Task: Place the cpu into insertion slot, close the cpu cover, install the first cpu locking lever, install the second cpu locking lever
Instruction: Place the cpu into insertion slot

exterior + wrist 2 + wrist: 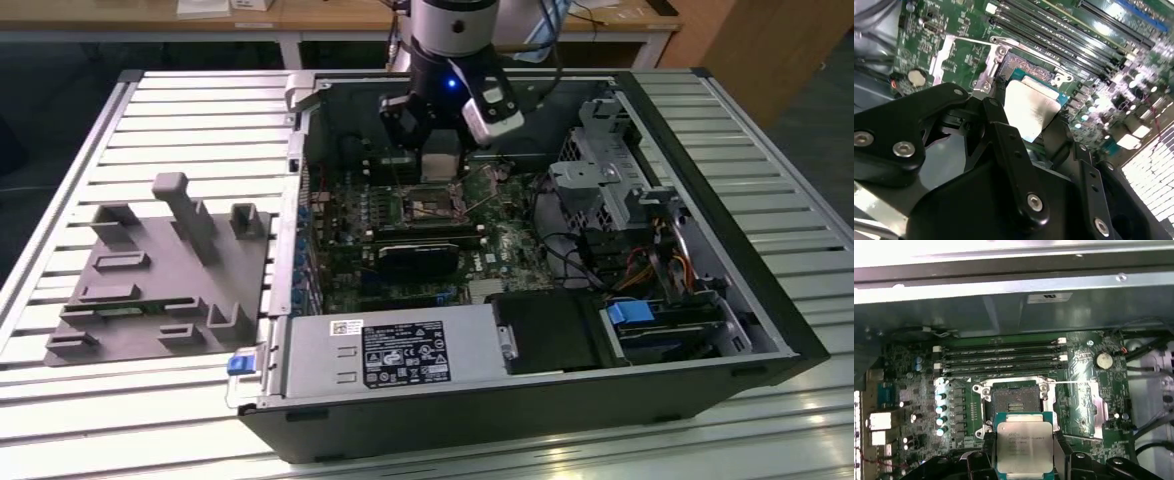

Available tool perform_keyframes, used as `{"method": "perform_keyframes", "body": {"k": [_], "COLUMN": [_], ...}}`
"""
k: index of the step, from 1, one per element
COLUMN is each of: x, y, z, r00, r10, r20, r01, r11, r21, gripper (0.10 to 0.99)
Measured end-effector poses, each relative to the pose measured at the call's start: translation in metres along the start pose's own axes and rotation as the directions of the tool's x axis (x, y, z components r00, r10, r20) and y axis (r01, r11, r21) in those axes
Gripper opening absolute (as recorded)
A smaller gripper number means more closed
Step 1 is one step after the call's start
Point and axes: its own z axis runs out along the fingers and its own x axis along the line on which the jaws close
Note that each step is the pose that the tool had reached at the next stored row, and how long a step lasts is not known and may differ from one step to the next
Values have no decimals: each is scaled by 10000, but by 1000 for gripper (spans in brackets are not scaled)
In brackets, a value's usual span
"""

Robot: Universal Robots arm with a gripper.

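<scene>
cpu: one, with a flat silver top, held in the gripper's grasp above the slot (1014, 402) and not yet in it; seen in both wrist views (1025, 447) (1031, 112).
gripper (1025, 450): clamped on the cpu, with black fingers (988, 452) on two opposite edges.
slot: one, open and dark inside; in the exterior view it (430, 207) is at 6 o'clock from the gripper (438, 160).
cover (1095, 412): swung open and lying beside the slot.
memory slots (999, 357): eight long black ones, four on each side of the slot.
case (534, 415): open; it holds the green board, and a grey power box (307, 370) at 6 o'clock from the slot.
writing: there is print on the cpu top and a white label (407, 355) on the power box; I do not read it off.
grey fixture (147, 290): one, on the slatted table (200, 110), at 9 o'clock from the case.
</scene>
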Motion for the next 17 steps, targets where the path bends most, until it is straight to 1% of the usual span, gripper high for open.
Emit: {"method": "perform_keyframes", "body": {"k": [2,4,7,10,14,17], "x": [0,0,0,0,0,0], "y": [0,-1,-1,-1,-2,-2], "z": [4,7,11,15,19,20], "r00": [9994,9973,9920,9834,9690,9628], "r10": [357,725,1262,1808,2460,2691], "r20": [30,62,108,155,213,233], "r01": [-357,-725,-1262,-1808,-2460,-2692], "r11": [9994,9974,9920,9835,9693,9631], "r21": [4,8,10,11,6,5], "gripper": [537,537,537,537,537,537]}}
